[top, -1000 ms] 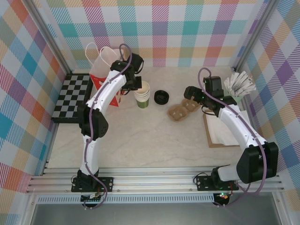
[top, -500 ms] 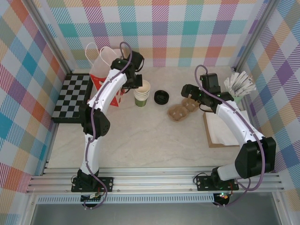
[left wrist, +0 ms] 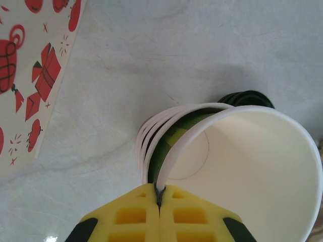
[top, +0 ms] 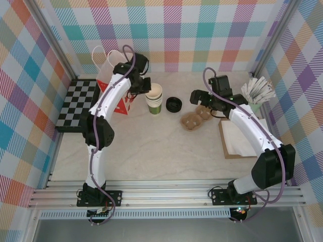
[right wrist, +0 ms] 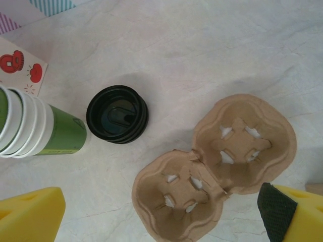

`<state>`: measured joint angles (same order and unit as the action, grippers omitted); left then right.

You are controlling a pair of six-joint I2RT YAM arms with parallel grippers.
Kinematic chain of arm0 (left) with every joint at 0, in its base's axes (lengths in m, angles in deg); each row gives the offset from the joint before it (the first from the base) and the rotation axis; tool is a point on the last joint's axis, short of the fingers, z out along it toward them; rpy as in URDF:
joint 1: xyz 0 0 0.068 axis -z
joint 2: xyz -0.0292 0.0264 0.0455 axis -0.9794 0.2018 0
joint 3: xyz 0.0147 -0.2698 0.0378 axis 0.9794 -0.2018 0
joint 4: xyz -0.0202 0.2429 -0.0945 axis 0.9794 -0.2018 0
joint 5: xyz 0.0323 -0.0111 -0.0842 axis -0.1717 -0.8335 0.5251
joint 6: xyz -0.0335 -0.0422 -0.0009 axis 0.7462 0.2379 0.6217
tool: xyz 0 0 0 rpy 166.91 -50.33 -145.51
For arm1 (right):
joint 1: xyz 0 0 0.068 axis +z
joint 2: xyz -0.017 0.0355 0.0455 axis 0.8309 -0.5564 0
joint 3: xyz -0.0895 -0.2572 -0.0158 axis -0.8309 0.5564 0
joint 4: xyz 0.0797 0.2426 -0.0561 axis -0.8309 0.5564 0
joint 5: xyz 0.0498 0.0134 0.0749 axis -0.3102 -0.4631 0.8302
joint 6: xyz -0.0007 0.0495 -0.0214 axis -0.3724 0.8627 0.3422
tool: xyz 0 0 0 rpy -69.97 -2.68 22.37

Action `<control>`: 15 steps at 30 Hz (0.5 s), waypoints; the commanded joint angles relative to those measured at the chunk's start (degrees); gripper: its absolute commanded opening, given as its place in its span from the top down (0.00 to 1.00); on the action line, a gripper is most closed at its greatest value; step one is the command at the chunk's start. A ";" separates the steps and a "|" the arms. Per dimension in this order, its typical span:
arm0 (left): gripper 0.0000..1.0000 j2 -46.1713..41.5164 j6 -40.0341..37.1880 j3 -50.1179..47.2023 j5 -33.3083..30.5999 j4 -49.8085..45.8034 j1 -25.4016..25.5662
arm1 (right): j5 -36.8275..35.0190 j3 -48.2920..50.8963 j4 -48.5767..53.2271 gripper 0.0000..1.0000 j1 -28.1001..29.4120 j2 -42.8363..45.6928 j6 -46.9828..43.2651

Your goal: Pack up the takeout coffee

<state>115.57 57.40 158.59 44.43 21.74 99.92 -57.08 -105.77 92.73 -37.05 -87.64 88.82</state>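
On the table seen from above, the left gripper meets the near-left rim of the top cup of a stack of green, white-rimmed cups, just right of the bag; a chessboard lies at far left. A black lid rests on the table just right of the stack, apart from it and not yet on any cup; whether anything stands beneath it cannot be told. Right of the lid lies a two-well carrier, with the right gripper above its far edge, jaws spread wide and holding nothing. Further right are a white sheet on a brown board and a holder of packets. In the left wrist view, the yellow left fingers are pressed together on the wall of the top cup, pinching its rim; the cup's white inside faces the camera, and its rim stands off to the right of the nested rims below. The bag's red print shows at upper left, and the lid's edge shows beyond the cup. In the right wrist view, the right fingers sit at the two lower corners, far apart, with the carrier between them. The lid lies between carrier and stack, touching neither.
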 commanded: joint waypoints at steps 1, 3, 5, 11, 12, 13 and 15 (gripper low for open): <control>1.00 -4.65 1.43 -0.51 2.86 1.61 -1.17 | 0.52 -3.57 2.81 0.00 0.98 -1.72 0.06; 1.00 -5.08 1.47 -0.78 4.18 2.16 -1.39 | 2.72 -4.21 2.76 0.00 1.03 -2.51 1.36; 1.00 -4.77 1.73 0.11 5.30 1.56 -1.77 | 4.59 -4.73 2.39 0.00 1.01 -3.59 2.97; 1.00 -8.16 2.25 2.29 9.15 2.84 -2.05 | 6.86 -7.68 1.70 0.01 0.99 -9.91 3.69; 1.00 -9.34 2.20 2.37 9.07 3.16 -2.05 | 7.25 -8.40 1.36 0.03 0.99 -11.22 3.04; 1.00 -10.99 1.99 2.20 8.54 3.38 -2.03 | 7.98 -9.26 0.97 0.05 0.95 -12.77 1.83; 1.00 -13.83 0.82 1.40 8.45 3.46 -1.94 | 8.64 -11.85 1.27 0.10 0.94 -16.30 0.46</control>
<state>109.47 58.87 159.02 51.14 23.35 98.46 -50.92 -114.19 94.00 -36.29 -100.67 91.03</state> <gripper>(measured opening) 0.037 0.915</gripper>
